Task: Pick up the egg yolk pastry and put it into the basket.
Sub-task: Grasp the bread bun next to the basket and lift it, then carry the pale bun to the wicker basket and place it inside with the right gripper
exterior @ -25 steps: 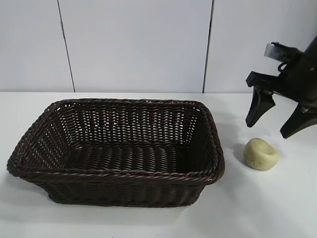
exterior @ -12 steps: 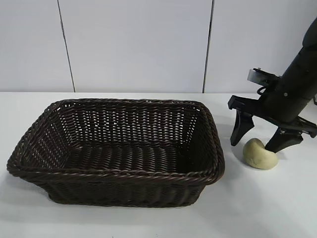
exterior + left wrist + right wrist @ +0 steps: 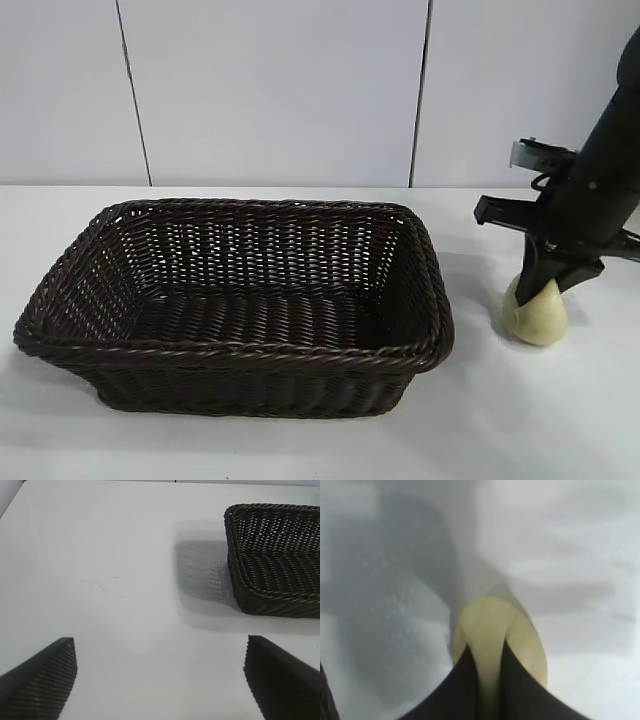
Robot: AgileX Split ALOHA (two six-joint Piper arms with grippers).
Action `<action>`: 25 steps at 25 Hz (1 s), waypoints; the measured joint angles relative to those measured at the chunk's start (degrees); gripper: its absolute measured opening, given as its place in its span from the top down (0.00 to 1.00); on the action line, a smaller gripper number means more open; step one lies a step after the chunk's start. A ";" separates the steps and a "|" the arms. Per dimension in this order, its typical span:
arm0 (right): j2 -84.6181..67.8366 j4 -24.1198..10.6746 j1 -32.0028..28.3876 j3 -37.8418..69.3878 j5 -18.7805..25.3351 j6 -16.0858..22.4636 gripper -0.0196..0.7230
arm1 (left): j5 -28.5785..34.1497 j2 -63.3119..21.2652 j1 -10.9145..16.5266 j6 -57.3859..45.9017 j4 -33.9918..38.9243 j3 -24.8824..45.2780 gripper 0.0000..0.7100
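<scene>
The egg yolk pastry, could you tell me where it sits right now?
In the exterior view, the egg yolk pastry sits on the table, right of the basket, pinched by the right gripper.

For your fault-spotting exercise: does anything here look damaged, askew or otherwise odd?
Yes: the right end effector pinches the egg yolk pastry so tightly that its fingers sink into the soft dough. The basket sits square.

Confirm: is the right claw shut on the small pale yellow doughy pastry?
Shut: right claw pinches the pale pastry, beside the basket.
</scene>
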 joint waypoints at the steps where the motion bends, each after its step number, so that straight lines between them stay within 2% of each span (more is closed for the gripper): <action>1: -1.70 0.00 0.00 -0.72 1.65 0.00 0.93 | 0.00 0.00 0.00 0.00 0.00 0.00 0.07; 6: -10.89 0.62 0.00 -5.48 8.50 0.00 0.93 | 0.00 0.00 0.00 0.00 0.00 0.00 0.07; 14: -16.50 5.27 1.80 -7.38 10.50 0.00 0.93 | 0.00 0.00 0.00 0.00 0.00 0.00 0.07; 19: -16.45 6.49 9.50 -7.38 7.48 0.00 0.94 | 0.00 0.00 0.00 0.00 0.00 0.00 0.07; 25: -16.39 8.63 21.37 -7.38 1.19 0.58 0.94 | 0.00 0.00 0.00 0.00 0.00 0.00 0.07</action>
